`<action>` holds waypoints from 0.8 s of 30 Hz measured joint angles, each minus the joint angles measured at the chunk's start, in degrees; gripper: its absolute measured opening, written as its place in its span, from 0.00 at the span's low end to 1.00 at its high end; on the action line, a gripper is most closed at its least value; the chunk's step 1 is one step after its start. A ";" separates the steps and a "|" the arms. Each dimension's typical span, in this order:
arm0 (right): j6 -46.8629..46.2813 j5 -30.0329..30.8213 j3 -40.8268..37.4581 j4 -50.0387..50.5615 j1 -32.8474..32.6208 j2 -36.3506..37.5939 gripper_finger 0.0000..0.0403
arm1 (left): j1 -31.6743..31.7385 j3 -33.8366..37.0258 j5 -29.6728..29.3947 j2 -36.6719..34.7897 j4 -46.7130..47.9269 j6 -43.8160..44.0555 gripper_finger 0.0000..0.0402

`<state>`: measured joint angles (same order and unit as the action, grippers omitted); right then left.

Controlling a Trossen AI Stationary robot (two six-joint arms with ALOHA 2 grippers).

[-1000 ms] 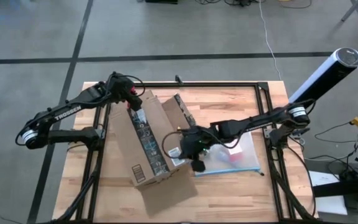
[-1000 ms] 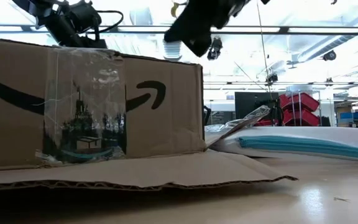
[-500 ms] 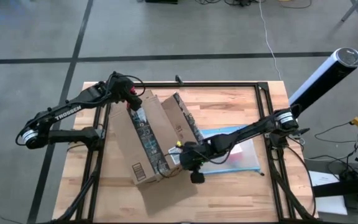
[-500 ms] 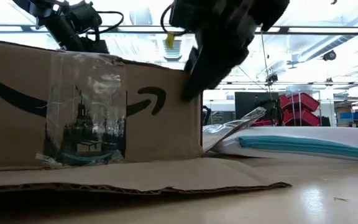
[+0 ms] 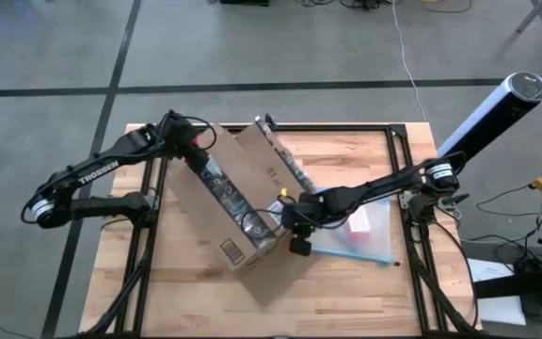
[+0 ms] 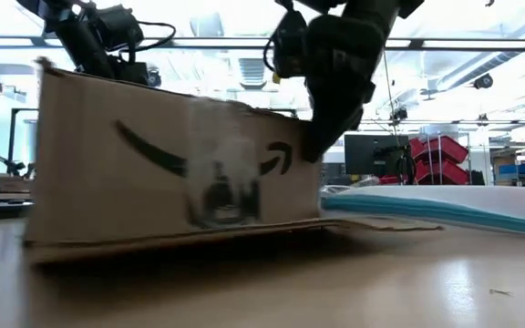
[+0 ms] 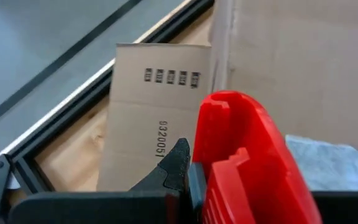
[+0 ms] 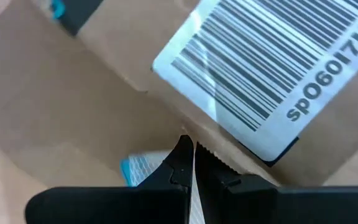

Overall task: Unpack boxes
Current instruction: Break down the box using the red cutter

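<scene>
A brown cardboard box (image 5: 229, 202) lies slantwise on the table with a dark printed tape strip along its top and a white barcode label (image 5: 233, 252) near its near end. An opened flap (image 5: 276, 169) stands along its right side. My left gripper (image 5: 196, 151) is over the box's far end, shut on a small red tool (image 7: 241, 155). My right gripper (image 5: 294, 224) is shut at the box's right side, near the near corner, and shows in the low view (image 6: 322, 137) against the box's upper right edge. My left gripper pinches the red tool (image 7: 229, 180) between its two fingers, and the tool sticks out forward past them over the box's far end; whether the tool touches the box I cannot tell. My right gripper has its shut fingertips (image 8: 185, 152) against a cardboard edge (image 8: 207, 149) just beside the barcode label, coming slanting down from the table's right. Whether a layer is caught between them I cannot tell.
A clear plastic pouch with a blue edge (image 5: 356, 231) lies flat to the right of the box, under my right arm. A black frame rail (image 5: 327, 127) runs along the table's far edge. Bare wood shows at the near right.
My right gripper has come down from above the box to its right side. The box has turned about: its near end has swung toward the table's right edge while its far end under my left gripper has stayed almost in place.
</scene>
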<state>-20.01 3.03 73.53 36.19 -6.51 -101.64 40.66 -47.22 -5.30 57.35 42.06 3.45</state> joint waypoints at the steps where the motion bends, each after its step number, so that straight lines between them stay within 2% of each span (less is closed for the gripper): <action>1: -0.05 0.60 -0.02 1.30 0.25 0.58 0.00 | 0.00 0.00 0.40 -0.31 0.18 0.33 0.08; 8: -0.03 3.82 -0.04 9.30 1.30 5.04 0.00 | -0.34 0.02 4.92 -2.01 2.18 5.54 0.08; 13: 0.00 6.43 -0.04 13.94 2.60 8.05 0.00 | -3.08 0.02 6.73 -3.00 2.17 9.64 0.08; 17: -0.19 6.99 -0.26 16.57 4.62 10.14 0.00 | -7.57 0.10 6.73 -3.15 2.56 13.08 0.08; 21: 0.02 9.02 -0.44 17.52 6.94 11.12 0.00 | -14.38 0.11 9.33 -3.09 1.05 17.97 0.08; 24: 0.74 8.91 -0.74 18.64 8.63 11.27 0.00 | -20.35 0.11 7.83 -3.09 -0.15 21.71 0.08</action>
<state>-19.28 11.94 72.79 54.83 2.12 -90.37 20.31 -47.11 2.53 54.26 41.92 25.16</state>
